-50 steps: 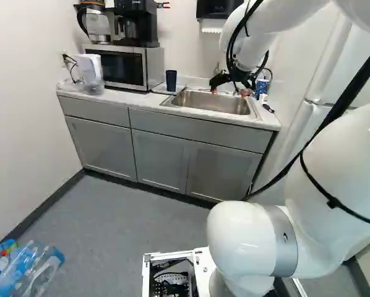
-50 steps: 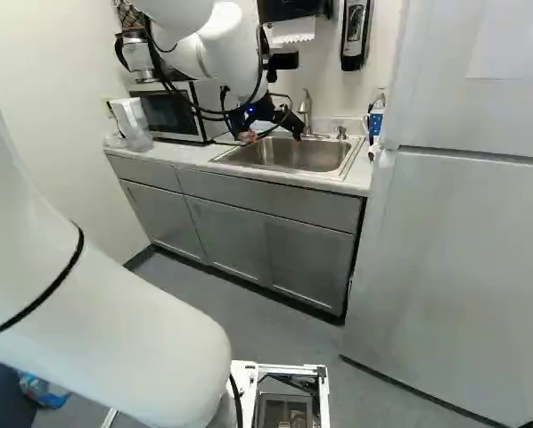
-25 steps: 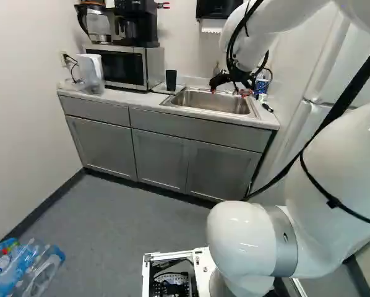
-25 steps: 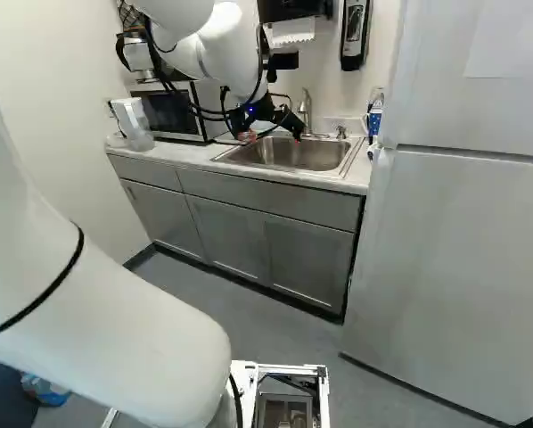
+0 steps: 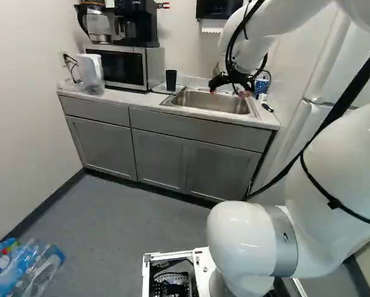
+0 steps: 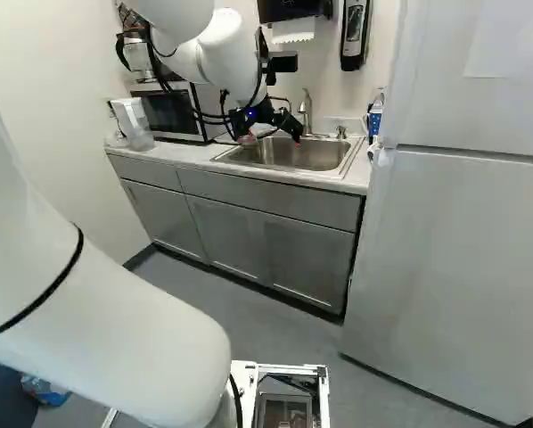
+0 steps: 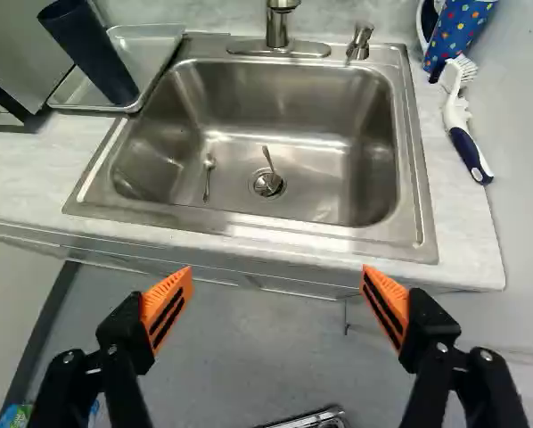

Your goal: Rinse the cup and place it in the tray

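Fridge: white, at the right of my right base view (image 6: 454, 267).
Bench: pale top (image 7: 35, 169) over grey cabinets.
Sink: steel (image 7: 338, 125), set into the bench, ahead of my tool (image 6: 273, 140).
Microwave: on the bench (image 5: 124, 69), at the left of my left base view.
Tray: shallow (image 7: 153, 52), on the bench between microwave and sink.
Tool: fingers spread wide, nothing between the orange pads (image 7: 167, 308).
Cup: dark and upright (image 5: 171, 80), already in the tray, well apart from my fingers.
Brush: on the bench (image 7: 463, 129), beside the sink.
Utensils: two small ones (image 7: 208, 178) in the basin, one touching the drain (image 7: 267, 185).
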Robot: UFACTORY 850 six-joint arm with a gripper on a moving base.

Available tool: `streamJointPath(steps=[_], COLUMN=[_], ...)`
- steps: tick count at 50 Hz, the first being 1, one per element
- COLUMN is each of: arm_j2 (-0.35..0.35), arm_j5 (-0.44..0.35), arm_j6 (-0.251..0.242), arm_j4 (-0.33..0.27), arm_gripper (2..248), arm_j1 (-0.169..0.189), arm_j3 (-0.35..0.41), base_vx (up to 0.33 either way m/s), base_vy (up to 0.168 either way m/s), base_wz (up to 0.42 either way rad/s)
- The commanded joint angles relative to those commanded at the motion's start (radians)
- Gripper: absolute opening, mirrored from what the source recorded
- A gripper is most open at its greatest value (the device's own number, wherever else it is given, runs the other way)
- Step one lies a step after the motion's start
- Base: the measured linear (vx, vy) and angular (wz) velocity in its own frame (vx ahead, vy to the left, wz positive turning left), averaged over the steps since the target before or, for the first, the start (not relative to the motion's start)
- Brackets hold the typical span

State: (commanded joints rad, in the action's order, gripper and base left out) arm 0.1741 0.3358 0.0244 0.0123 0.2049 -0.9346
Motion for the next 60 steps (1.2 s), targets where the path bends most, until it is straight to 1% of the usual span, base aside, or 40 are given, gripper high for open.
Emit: streamJointPath(steps=[15, 30, 44, 60], arm_j2=[0.005, 0.012, 0.021, 0.034], arm_j5=[-0.059, -0.143, -0.245, -0.389], arm_j6=[-0.001, -0.003, -0.005, -0.008], arm_j4=[-0.001, -0.001, -0.002, -0.004], arm_gripper=[247, 247, 247, 247], arm_j1=[-0.01, -0.024, -0.041, -0.066], arm_j3=[0.041, 0.1, 0.171, 0.273], base_vx=[0.0, 0.0, 0.0, 0.0], base_vy=[0.0, 0.0, 0.0, 0.0], base_wz=[0.0, 0.0, 0.0, 0.0])
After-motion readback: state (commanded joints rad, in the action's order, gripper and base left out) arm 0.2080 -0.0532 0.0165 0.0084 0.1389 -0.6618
